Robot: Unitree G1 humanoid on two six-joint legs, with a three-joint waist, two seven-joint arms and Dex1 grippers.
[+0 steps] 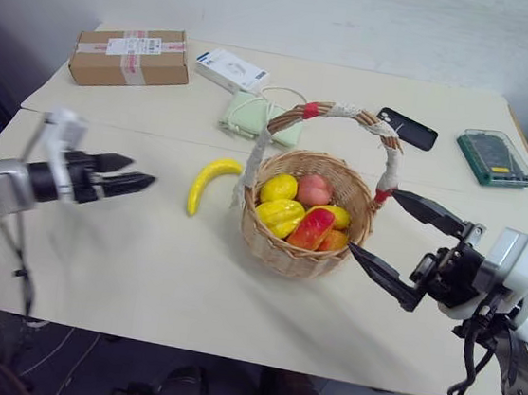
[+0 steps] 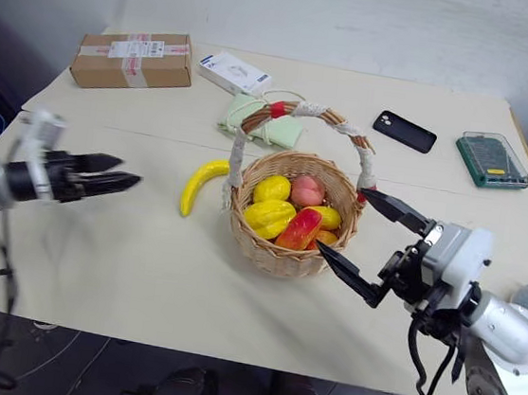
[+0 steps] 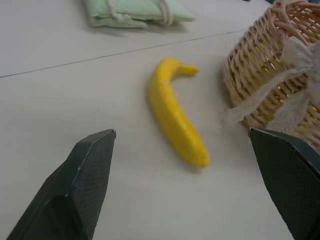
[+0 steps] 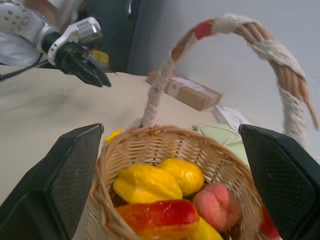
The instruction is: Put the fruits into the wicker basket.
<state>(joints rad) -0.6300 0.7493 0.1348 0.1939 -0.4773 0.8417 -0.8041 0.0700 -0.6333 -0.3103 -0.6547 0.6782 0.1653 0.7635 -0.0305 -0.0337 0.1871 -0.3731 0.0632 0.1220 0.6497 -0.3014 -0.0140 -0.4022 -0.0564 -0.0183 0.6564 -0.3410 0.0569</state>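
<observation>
A round wicker basket [image 1: 307,223] sits near the middle of a pale table [image 1: 141,269], already holding several fruits [image 1: 302,213]: yellow ones, a pink peach-like one and a red-sided mango. One banana [image 1: 208,182] lies on the tabletop just beside the basket's left wall, not touching it. The left gripper [image 1: 131,172] hovers to the banana's left, fingers spread wide and empty, with bare tabletop between them. The right gripper [image 1: 402,240] stands at the basket's right side, jaws wide and holding nothing, one finger near the handle's base, the other by the rim. Along the far edge lie a cardboard box [image 1: 129,55], a white packet [image 1: 231,69], a pale green pouch [image 1: 254,117], a black phone [image 1: 406,128] and a green case [image 1: 495,158].
</observation>
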